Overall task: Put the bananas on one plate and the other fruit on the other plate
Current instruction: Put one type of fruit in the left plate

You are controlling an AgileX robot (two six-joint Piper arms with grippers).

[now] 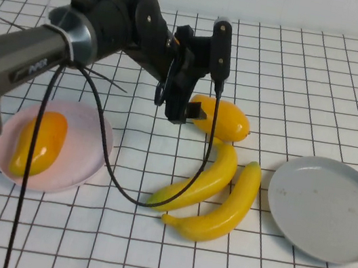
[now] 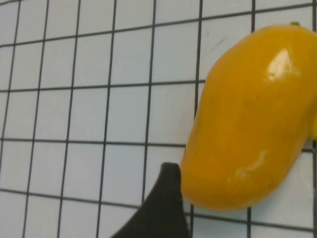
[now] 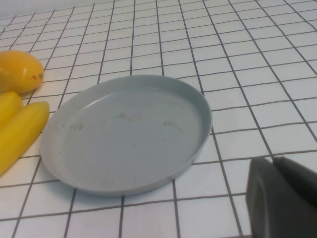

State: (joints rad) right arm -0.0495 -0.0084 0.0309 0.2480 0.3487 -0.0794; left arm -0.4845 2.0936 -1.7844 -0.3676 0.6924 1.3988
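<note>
My left gripper [image 1: 186, 111] hangs just above centre of the high view, right beside the glossy yellow-orange mango [image 1: 226, 119] lying on the white gridded tabletop [image 1: 325, 83]. In my left wrist view that mango [image 2: 250, 119] fills the right side and one dark fingertip [image 2: 161, 208] stands against its lower edge; the fingers are wide apart. The second plump mango [image 1: 40, 143] lies on the round pale pink plate [image 1: 88, 139] at the left of the high view. Two long curved yellow bananas, one [image 1: 206, 180] just below the loose mango and the other [image 1: 225, 207] alongside it, rest on the tabletop in the middle. The round grey-blue plate [image 1: 328, 207] sits at the lower right, close beside the bananas. My right gripper [image 3: 282, 198] shows only in its own wrist view, near that plate [image 3: 124, 134]; it is closed.
</note>
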